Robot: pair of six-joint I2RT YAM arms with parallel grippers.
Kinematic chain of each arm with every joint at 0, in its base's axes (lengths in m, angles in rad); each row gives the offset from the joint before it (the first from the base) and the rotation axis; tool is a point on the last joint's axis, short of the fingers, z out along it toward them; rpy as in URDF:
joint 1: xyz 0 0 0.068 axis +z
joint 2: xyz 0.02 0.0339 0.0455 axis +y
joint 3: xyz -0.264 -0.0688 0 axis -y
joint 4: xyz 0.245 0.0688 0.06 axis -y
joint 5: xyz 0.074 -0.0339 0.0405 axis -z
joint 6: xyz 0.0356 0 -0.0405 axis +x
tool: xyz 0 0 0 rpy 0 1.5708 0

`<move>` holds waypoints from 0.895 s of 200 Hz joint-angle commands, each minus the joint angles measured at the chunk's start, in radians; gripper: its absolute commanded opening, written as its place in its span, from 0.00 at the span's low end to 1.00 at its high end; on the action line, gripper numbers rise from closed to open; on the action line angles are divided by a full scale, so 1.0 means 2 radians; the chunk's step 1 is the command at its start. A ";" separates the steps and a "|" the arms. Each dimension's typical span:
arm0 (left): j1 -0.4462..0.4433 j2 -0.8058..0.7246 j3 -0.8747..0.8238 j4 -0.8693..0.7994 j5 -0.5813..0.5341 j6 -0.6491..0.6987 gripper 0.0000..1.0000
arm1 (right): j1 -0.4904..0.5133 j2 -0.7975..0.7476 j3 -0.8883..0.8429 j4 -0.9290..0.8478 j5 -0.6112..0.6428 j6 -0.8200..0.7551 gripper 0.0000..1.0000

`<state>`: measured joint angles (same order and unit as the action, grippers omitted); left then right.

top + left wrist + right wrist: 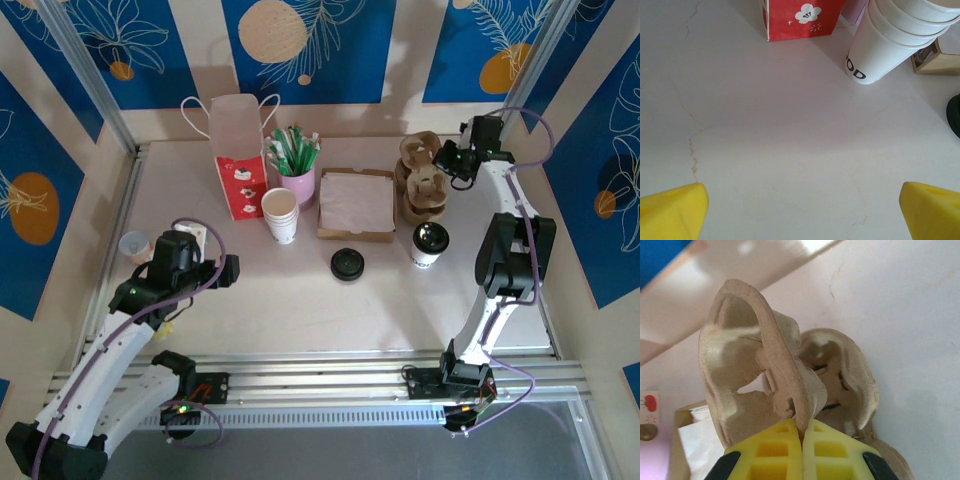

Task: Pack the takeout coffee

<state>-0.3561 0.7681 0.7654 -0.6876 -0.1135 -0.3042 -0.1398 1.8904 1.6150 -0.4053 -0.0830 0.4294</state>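
Standing just before the pulp cup carriers (420, 185), the lidded coffee cup (430, 243) is seen from above, with the right gripper (455, 160) at the stack. At the left wrist, the left gripper (802, 202) is held agape (nothing grasped). At the right wrist, a carrier rim (775, 355) is pinched tight; carrier fetching is judged in hand, and lifting it free is called for.

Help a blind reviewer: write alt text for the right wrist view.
The right gripper, yellow-fingered, is shut on a thin wall of a brown moulded-pulp cup carrier, whose empty pockets rise above it. Behind lies the pale tabletop.
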 commanded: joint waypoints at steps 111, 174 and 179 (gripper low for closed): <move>0.004 -0.069 0.008 0.011 -0.039 -0.036 1.00 | 0.181 -0.326 -0.177 -0.031 0.052 0.036 0.05; 0.007 -0.052 0.063 -0.040 -0.049 -0.051 1.00 | 0.388 -0.448 -0.359 -0.063 0.147 0.129 0.05; 0.006 -0.048 0.071 -0.046 -0.049 -0.055 1.00 | 0.399 -0.452 -0.367 -0.063 0.150 0.134 0.04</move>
<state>-0.3553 0.6434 0.8112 -0.7132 -0.1848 -0.3729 0.5365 1.0340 0.9459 -0.4934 0.1089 0.5957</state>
